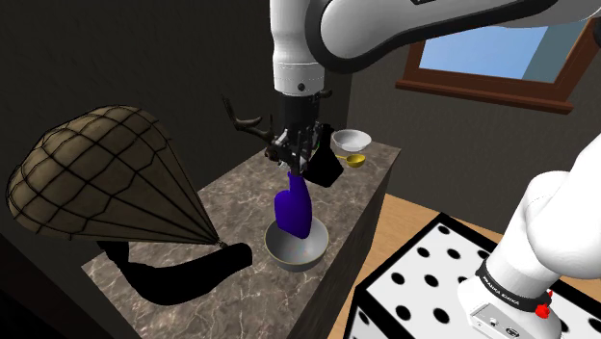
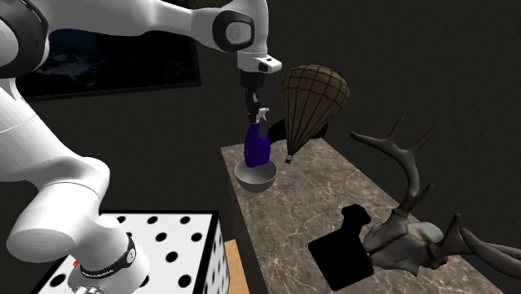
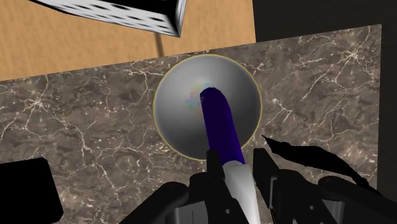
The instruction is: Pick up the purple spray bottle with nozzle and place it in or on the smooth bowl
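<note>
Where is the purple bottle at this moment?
In the shoulder view the bottle is near the middle, held at its top by the claw, its base at the mouth of the grey bowl on the marble counter, right of the balloon.

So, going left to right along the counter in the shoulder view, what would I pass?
First the brown netted balloon shape → then the grey bowl, with the purple spray bottle held by the gripper over it → then the small white bowl.

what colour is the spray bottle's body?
Deep purple-blue spray bottle, clearest in the shoulder view.
</note>
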`<state>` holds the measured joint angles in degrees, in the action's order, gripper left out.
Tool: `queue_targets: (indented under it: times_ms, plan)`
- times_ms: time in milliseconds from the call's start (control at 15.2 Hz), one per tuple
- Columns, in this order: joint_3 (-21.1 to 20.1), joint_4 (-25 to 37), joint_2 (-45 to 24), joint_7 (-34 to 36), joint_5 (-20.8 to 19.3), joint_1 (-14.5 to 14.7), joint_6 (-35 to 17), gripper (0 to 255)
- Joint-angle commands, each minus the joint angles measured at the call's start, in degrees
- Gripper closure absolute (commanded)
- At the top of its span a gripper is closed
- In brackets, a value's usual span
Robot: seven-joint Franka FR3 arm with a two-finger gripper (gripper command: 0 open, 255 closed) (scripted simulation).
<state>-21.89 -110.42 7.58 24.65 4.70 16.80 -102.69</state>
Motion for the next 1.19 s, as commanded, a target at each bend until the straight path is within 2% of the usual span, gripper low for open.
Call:
queue_targets:
  times_ms: [0, 594, 660, 990, 1122]
  plan:
    - [0.0, -1.4, -0.2, -0.1, 0.0, 0.0, -1.6, 255]
    - [-0.1, -2.4, -0.2, -0.1, 0.0, 0.0, -2.7, 255]
    - [-0.1, -2.4, -0.2, -0.1, 0.0, 0.0, -2.7, 0]
    - [-0.1, -2.4, -0.2, -0.1, 0.0, 0.0, -2.7, 0]
    - [0.1, 1.3, -0.1, -0.1, -0.1, -0.1, 1.1, 0]
